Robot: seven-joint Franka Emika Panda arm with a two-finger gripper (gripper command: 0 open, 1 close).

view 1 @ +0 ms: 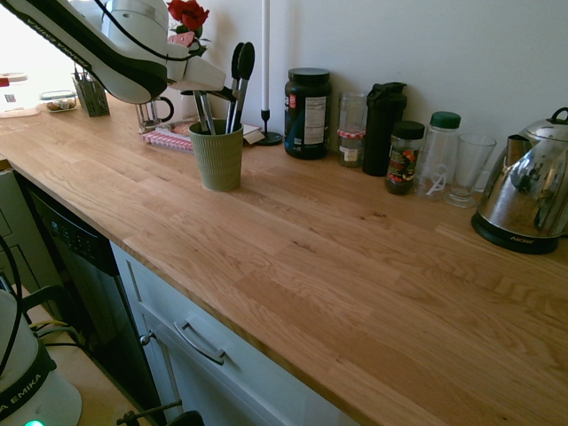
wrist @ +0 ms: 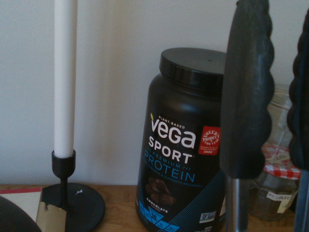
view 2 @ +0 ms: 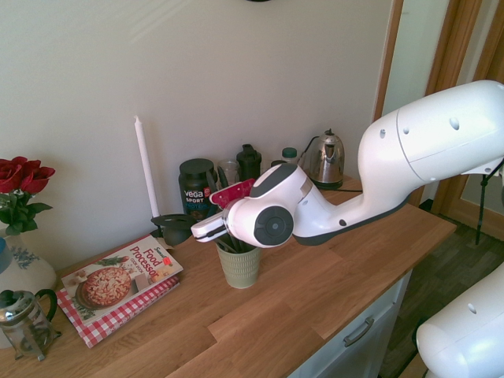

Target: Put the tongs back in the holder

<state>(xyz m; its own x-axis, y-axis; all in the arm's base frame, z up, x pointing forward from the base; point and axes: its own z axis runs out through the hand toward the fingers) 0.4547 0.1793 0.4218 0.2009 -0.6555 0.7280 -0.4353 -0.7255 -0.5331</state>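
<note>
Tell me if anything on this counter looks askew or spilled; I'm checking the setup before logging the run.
Nothing stands out. The tongs stand black tips up in the green holder, leaning slightly, with the shut gripper on them. The jars, the kettle and the candle are upright, and the counter looks dry.

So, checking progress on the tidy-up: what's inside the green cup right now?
The green cup holds the tongs, black tips up, plus other utensil handles. Their lower ends are hidden by the cup wall.

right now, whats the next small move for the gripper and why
Probably open and back away: the tongs already stand in the green cup, black tips up, while the gripper is shut on their metal arms just above the rim.
</note>
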